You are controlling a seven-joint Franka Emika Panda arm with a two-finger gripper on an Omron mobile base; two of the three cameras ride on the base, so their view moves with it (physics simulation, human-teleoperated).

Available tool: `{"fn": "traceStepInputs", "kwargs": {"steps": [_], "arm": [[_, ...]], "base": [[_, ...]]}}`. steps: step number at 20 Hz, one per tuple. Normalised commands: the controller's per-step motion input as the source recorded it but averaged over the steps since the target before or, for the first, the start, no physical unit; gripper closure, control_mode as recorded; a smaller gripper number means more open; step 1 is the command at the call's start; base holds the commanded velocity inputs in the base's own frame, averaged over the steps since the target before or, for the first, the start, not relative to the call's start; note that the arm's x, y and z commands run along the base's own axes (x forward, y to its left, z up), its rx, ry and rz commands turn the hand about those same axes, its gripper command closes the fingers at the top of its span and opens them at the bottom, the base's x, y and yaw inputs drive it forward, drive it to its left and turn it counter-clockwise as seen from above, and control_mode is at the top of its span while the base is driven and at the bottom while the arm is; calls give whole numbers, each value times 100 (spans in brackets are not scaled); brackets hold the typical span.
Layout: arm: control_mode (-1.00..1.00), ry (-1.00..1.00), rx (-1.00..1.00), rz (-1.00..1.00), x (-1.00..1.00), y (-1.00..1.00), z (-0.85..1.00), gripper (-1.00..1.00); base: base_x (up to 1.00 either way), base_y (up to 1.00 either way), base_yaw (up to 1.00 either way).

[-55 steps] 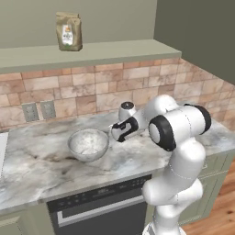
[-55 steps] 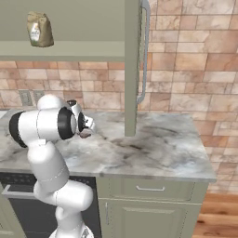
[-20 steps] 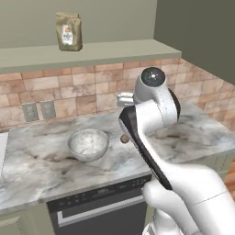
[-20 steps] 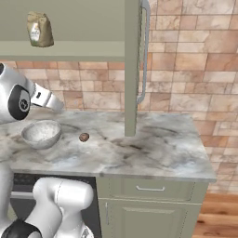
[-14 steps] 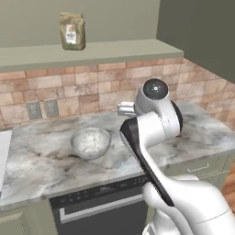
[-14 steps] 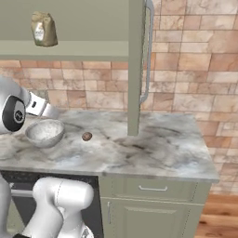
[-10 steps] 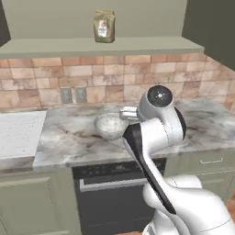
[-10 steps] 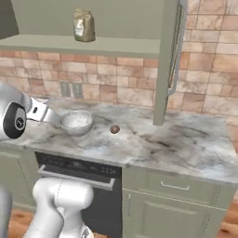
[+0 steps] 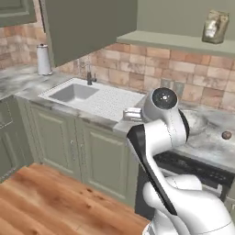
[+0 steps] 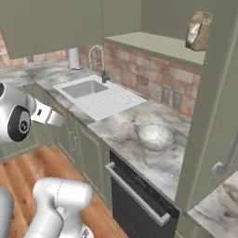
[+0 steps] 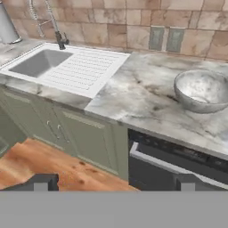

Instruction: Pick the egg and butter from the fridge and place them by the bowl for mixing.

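Note:
The pale speckled bowl (image 10: 155, 135) stands on the marble counter and also sits at the right of the hand view as the bowl (image 11: 202, 91). In the left base view the bowl (image 9: 198, 123) is partly behind my arm. The small brown egg (image 9: 226, 135) lies on the counter a little to its right. My gripper (image 11: 113, 185) is open with nothing between its fingertips (image 11: 41, 182), held in the air in front of the counter, well short of the bowl. The hand juts out as the gripper (image 9: 128, 114) and the gripper (image 10: 58, 121). The butter and the fridge are out of view.
A steel sink (image 11: 40, 62) with a faucet and drainboard lies left of the bowl. Green cabinets (image 9: 59, 142) and a dark oven front (image 11: 178, 164) run under the counter. A brown bag (image 10: 199, 30) stands on the upper shelf. An open cabinet door (image 10: 214, 116) hangs at the right. Wooden floor lies below.
The whole picture has shifted: the base has turned left, so sink, lower cabinets and floor now show, with bowl and egg toward the right. The gripper has stayed open.

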Motion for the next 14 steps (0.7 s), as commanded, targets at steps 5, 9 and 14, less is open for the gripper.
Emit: {"fn": "traceStepInputs", "kwargs": {"steps": [5,9,14], "arm": [[100,0,0,0,0,0,0,-100],[100,0,0,0,0,0,0,-100],[100,0,0,0,0,0,0,-100]], "base": [[-1,37,93],[0,54,87],[-6,49,91]]}}
